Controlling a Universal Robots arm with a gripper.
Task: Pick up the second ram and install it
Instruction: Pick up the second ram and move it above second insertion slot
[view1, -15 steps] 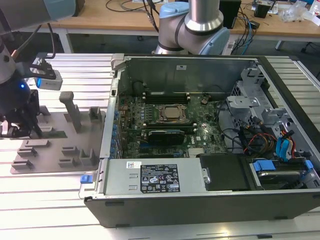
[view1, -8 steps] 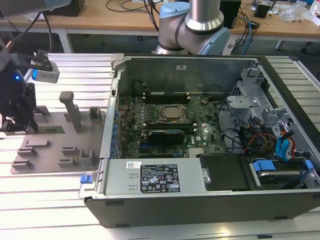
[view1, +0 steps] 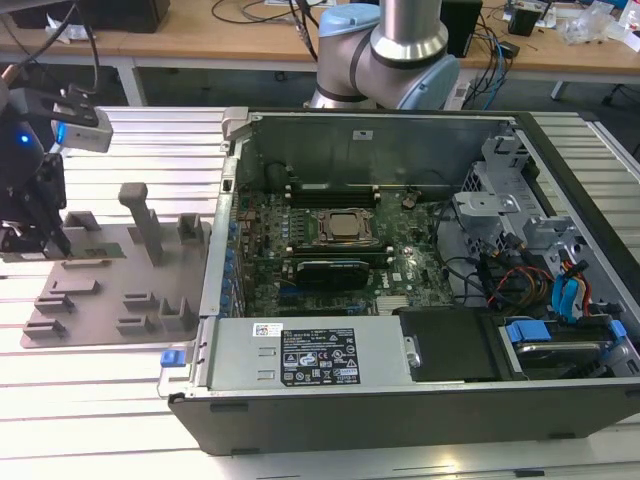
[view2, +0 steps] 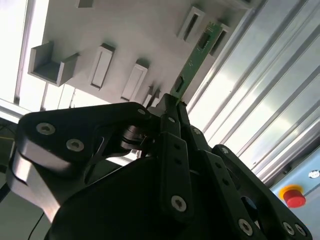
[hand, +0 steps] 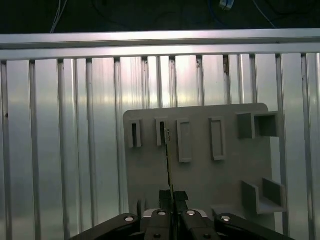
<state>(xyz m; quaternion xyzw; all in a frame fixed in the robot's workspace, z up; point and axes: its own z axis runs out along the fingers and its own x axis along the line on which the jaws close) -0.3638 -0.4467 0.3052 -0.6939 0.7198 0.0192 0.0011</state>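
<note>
Currently pinched narrow on one end of the thin, flat, green memory stick (view2: 194, 59), reaching toward the upper right of the second wrist view from the black gripper (view2: 170, 102) above the grey plastic tray of raised slots (hand: 200, 185). Probably prone to pivoting or slipping, gripped so far from its middle. Could also snag a slot wall near the far tip and twist askew.

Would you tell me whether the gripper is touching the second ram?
Touching: in the second wrist view the gripper is shut on one end of the second ram, with no gap.
</note>
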